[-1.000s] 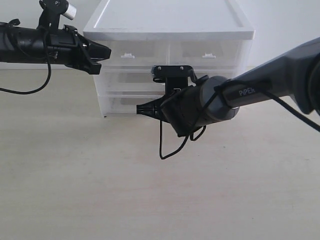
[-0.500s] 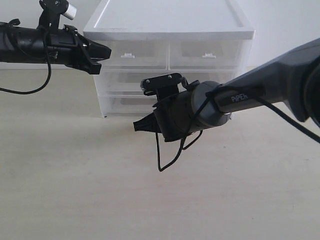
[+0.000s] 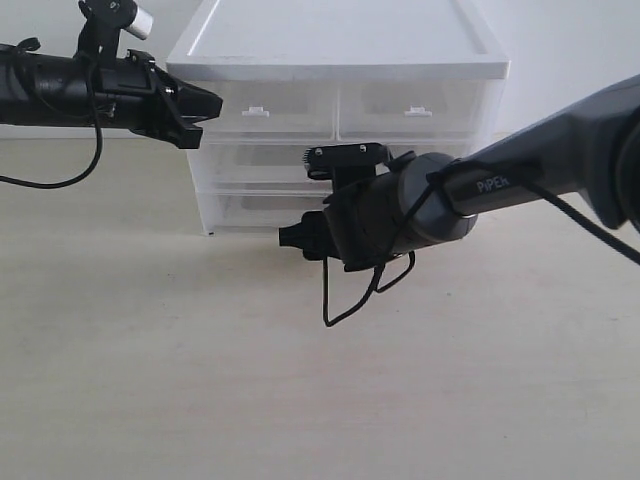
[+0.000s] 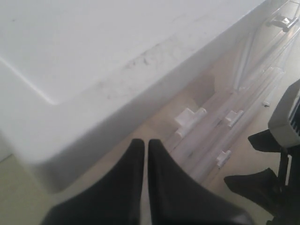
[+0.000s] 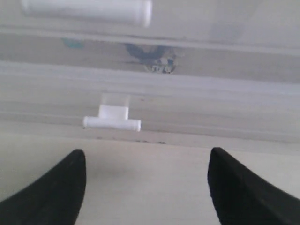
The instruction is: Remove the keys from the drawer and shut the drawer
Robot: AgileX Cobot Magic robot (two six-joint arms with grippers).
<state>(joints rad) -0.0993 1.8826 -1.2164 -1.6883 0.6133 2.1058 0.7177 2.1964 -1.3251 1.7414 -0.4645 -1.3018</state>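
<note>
The drawer is the lowest tier of the white cabinet and stands shut. Its small white tab handle lies just ahead of my right gripper, whose jaws are wide open with only bare table between them. In the exterior view the right gripper hovers low in front of the cabinet and hides that handle. The keys show only as a dark blur with gold specks behind the translucent front, above the tab. My left gripper is shut and empty beside the cabinet's top left corner.
A second tab handle belongs to the wide drawer one tier up. Two half-width drawers sit at the top. The right arm's black cable loops down to the pale wooden table. A white wall stands behind.
The right gripper's jaws have gone from shut to wide open. Its wrist dipped down and left, then came back up in front of the lowest drawer. The left arm has stayed still.
</note>
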